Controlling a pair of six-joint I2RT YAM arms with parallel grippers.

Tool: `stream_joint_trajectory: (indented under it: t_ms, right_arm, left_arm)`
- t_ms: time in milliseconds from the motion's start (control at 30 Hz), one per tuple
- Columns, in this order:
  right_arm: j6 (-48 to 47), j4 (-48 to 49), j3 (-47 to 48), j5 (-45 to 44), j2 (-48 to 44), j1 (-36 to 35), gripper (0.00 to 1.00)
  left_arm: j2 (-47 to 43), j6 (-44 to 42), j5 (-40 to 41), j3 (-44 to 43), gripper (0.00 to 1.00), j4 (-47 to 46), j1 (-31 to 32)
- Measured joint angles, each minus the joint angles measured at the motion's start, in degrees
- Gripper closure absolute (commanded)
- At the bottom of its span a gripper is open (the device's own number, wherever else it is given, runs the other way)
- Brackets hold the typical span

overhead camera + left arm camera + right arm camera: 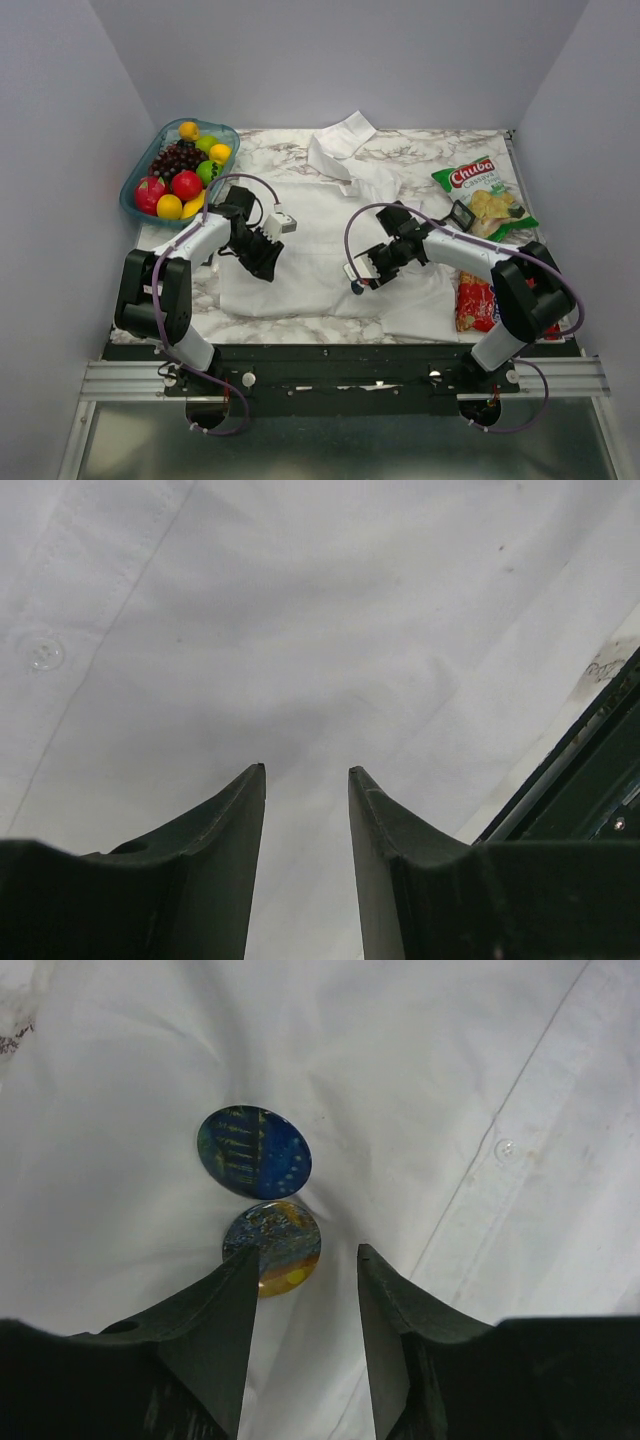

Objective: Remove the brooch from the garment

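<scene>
The white shirt (310, 255) lies spread on the marble table. In the right wrist view a round dark-blue brooch (254, 1152) sits on the cloth (450, 1060). A second round pin (280, 1240), blue and orange, touches its lower edge and is partly hidden by my left finger. My right gripper (308, 1252) is open and empty, its tips just short of the pins; it also shows in the top view (360, 280). My left gripper (306, 770) is open and empty over plain shirt cloth (300, 610) near the shirt's left side (266, 268).
A bowl of fruit (180, 170) stands at the back left. A chips bag (485, 195) and a red packet (472, 300) lie on the right. A shirt button (45, 652) and the table's near edge (600, 670) show in the left wrist view.
</scene>
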State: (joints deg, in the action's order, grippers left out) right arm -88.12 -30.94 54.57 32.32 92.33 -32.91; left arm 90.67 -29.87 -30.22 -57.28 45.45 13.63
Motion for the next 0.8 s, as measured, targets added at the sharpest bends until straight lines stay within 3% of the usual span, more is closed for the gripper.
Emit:
stream_joint_trajectory:
  t_ms: [467, 800]
  right_arm:
    - [-0.11, -0.09, 0.0, -3.08, 3.17, 0.0, 0.43]
    - [-0.7, -0.39, 0.0, -3.06, 2.75, 0.0, 0.32]
  left_arm:
    - [1.07, 0.85, -0.28, -1.4, 0.52, 0.07, 0.0]
    - [1.51, 1.29, -0.46, -1.42, 0.52, 0.11, 0.0]
